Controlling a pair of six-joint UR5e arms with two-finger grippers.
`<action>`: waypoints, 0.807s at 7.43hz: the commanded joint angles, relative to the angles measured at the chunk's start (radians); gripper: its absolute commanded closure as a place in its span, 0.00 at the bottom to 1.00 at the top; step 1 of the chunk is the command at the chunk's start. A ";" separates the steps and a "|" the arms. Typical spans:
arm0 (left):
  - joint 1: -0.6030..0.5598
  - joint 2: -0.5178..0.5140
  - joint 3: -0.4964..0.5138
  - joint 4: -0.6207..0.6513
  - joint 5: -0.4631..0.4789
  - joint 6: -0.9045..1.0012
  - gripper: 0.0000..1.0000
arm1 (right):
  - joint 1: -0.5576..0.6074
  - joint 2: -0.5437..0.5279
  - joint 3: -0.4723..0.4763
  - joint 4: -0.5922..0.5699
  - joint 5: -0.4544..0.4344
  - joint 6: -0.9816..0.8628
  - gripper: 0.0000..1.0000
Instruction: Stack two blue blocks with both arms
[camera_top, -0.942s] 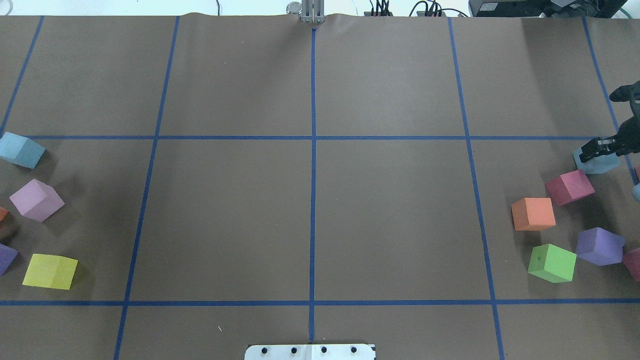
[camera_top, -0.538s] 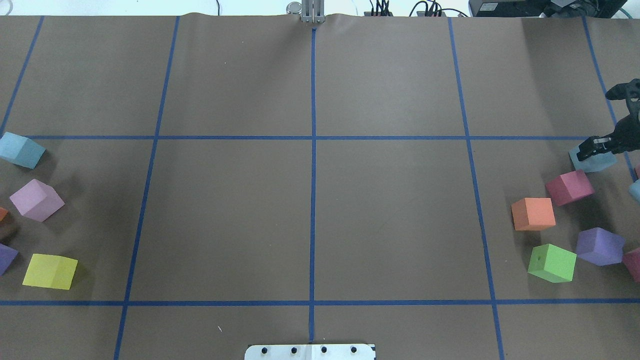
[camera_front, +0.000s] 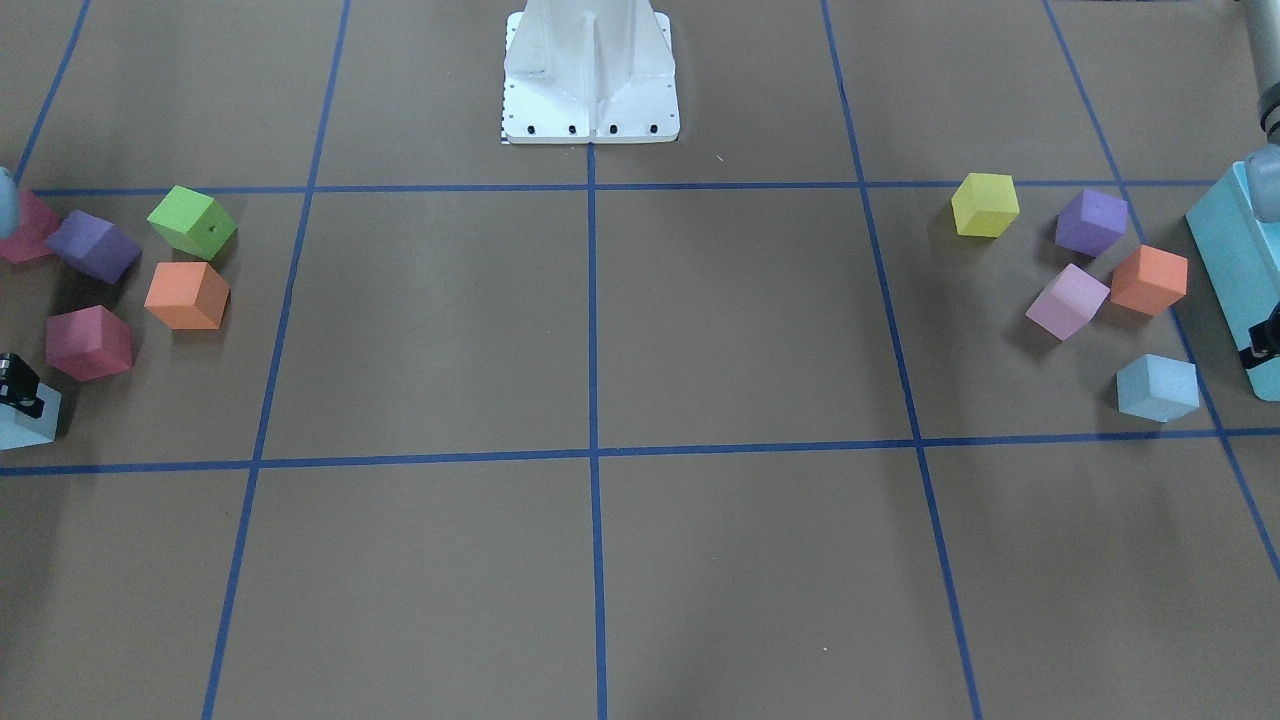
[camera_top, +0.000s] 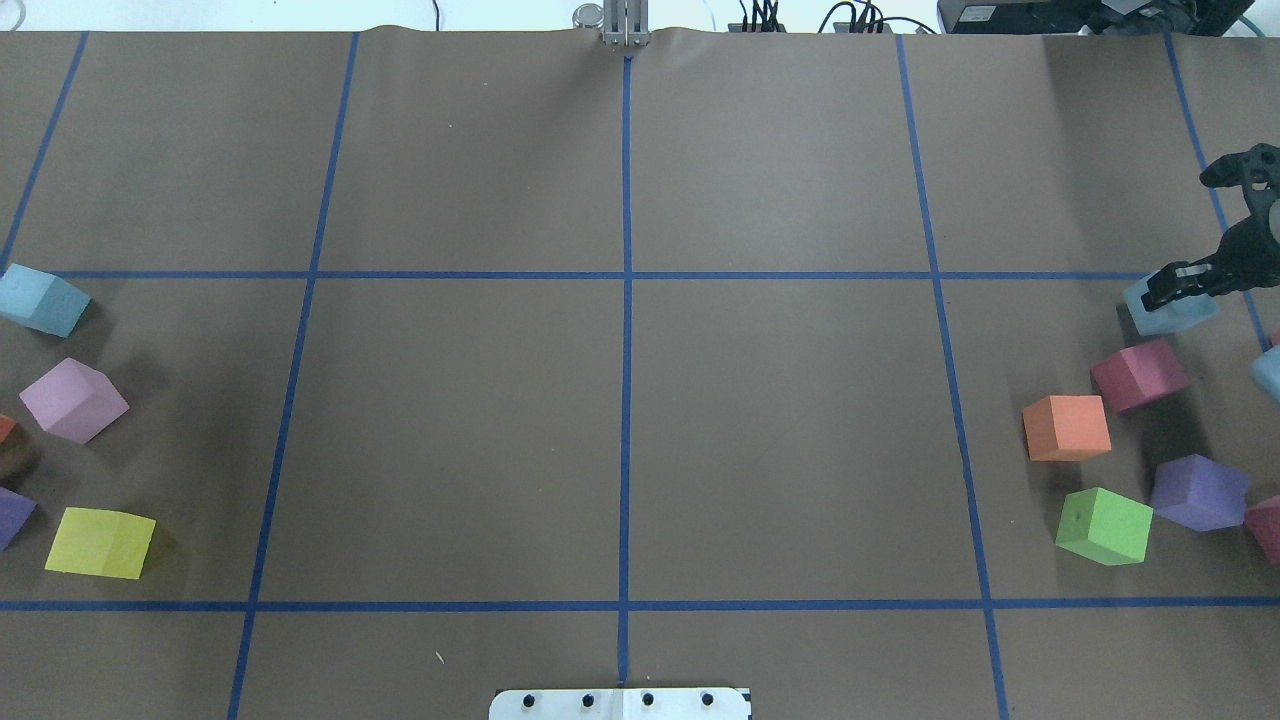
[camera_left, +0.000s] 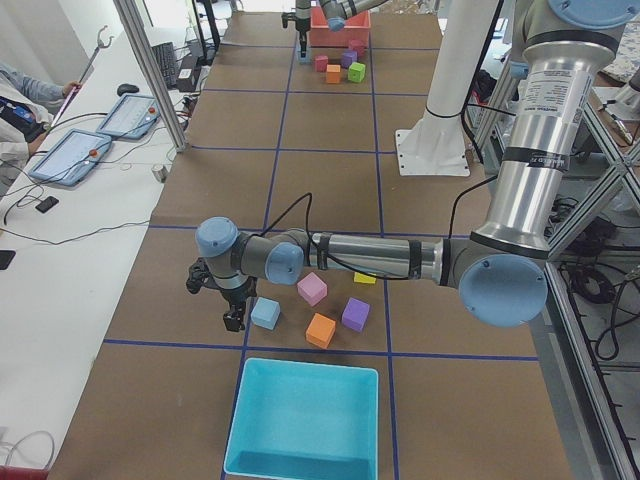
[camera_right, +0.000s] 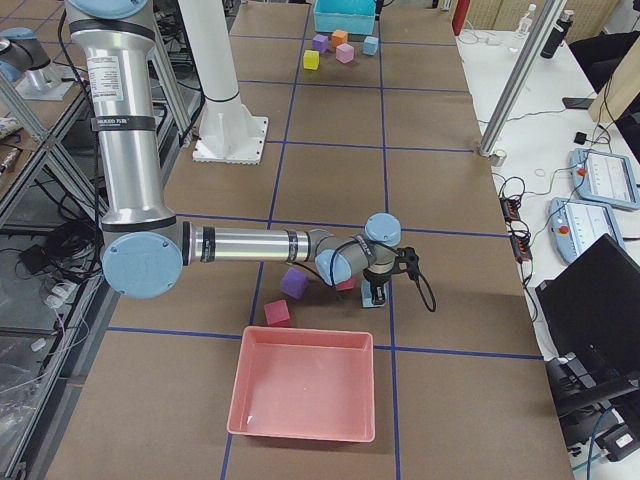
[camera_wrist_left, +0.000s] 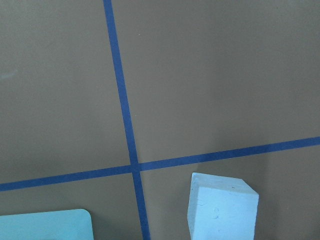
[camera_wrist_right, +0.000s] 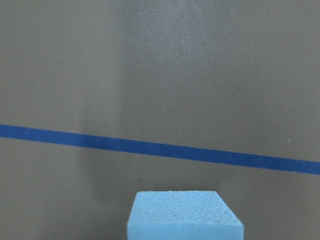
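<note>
Right gripper (camera_top: 1172, 290) clamped on a blue block (camera_top: 1160, 316) at the table's right end, near a crimson cube (camera_top: 1140, 373), left gripper (camera_left: 232, 318) hanging just beside the second blue block (camera_front: 1157, 388), which rests near the turquoise bin (camera_front: 1232, 262), that gripper empty, whether open or closed impossible to tell.

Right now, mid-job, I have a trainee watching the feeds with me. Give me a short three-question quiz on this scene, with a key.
1. True or false: the right-end pale blue cube already sits on top of the left-end pale blue cube.
2. Multiple choice: which colour is the cube lying closest to the one in the right gripper? A crimson, B yellow, C green.
3. Short answer: what colour is the bin nearest the left-end pale blue cube?

Key
1. False: they lie at opposite ends of the table.
2. A, the crimson cube.
3. Turquoise: the turquoise bin.
</note>
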 joint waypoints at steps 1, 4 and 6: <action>0.000 0.015 0.005 -0.014 -0.001 0.002 0.01 | 0.001 0.010 0.047 -0.012 0.016 -0.001 0.43; 0.000 0.047 0.011 -0.075 0.004 -0.021 0.01 | 0.002 0.106 0.258 -0.337 0.033 -0.003 0.44; 0.002 0.047 0.028 -0.077 0.007 -0.021 0.01 | -0.013 0.193 0.394 -0.570 0.030 -0.001 0.44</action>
